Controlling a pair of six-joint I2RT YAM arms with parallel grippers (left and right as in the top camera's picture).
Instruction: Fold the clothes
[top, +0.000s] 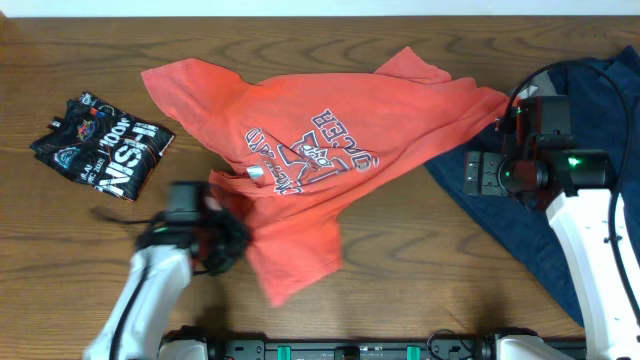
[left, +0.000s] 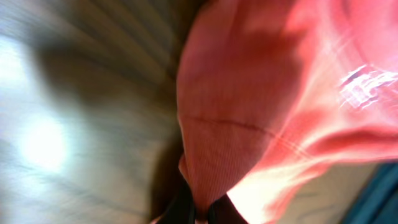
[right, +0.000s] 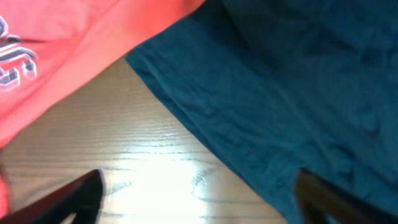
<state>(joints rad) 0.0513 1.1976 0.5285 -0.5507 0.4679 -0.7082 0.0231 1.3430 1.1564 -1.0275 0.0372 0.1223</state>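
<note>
The red-orange shirt (top: 320, 130) lies spread out in the middle of the table (top: 420, 250). The left gripper (left: 201, 214) pinches its near edge tight. The right gripper (right: 199, 196) has its fingers wide apart over the navy shirt (right: 298, 93), holding nothing. The black shirt (top: 105, 145) sits on the left.

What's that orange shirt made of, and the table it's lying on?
The orange-red T-shirt looks like soft matte knit, probably cotton: it drapes in loose wrinkles, and fine ribbing shows close up. The table looks like wood or wood-look laminate: grain lines, slight sheen.
</note>
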